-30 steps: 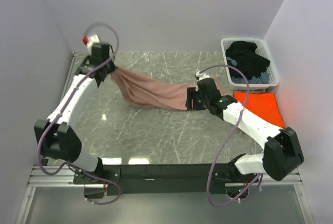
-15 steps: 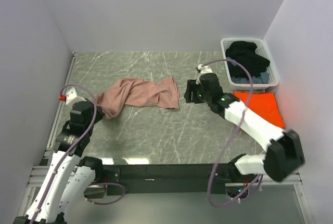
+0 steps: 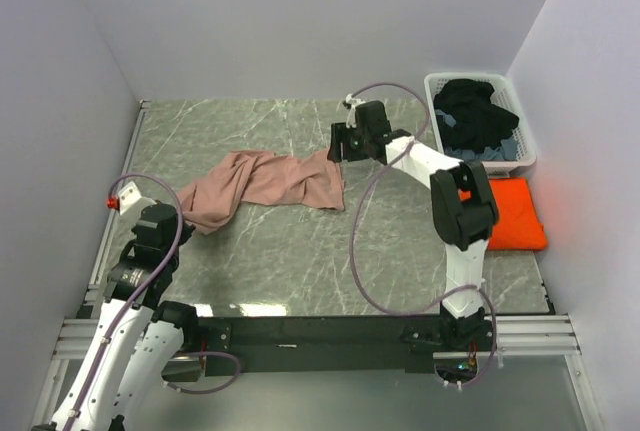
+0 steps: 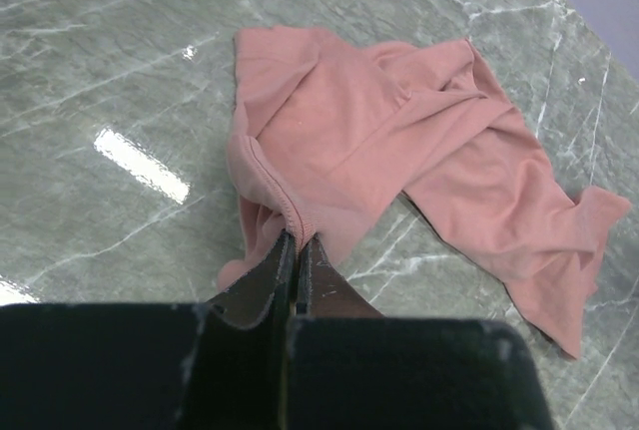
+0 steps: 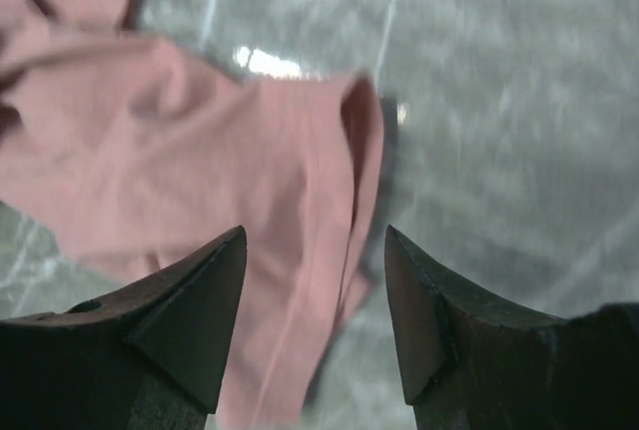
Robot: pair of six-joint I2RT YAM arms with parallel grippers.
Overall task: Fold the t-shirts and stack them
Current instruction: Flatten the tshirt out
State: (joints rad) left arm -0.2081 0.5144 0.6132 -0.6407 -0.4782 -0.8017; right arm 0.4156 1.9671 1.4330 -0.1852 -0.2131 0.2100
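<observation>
Pinching the dusty-pink t-shirt [image 3: 265, 181] at one end, gaping above the other

From where I stood, the left gripper [image 4: 297, 246] was clenched hard. Its two dark fingers were pressed flat together with only a ridge of pink hem caught between them. It hung well above the left side of the table [image 3: 300, 251], and the cloth ran away from it toward the middle. The grip was on the very edge of the garment, where the fabric bunched into a narrow fold.

The right gripper [image 5: 315, 240] was released, its fingers standing wide apart with nothing held between them. It hung over the far right corner of the same shirt, and a hemmed edge and a little curl of cloth lay directly below the gap. The wrist view was blurred, so I could not tell whether the fingertips brushed the fabric or hung just clear of it.

The pink shirt itself lay rumpled in a long, twisted band across the marbled surface, wider and flatter toward the right end. It was not folded.

The orange t-shirt [image 3: 515, 226] lay flat as a neat rectangle by the right edge of the table, well apart from the pink one and partly hidden behind the right arm. Just beyond it, in the far right corner, stood the white laundry basket [image 3: 531, 156] with dark clothes [image 3: 478, 109] heaped inside.
</observation>
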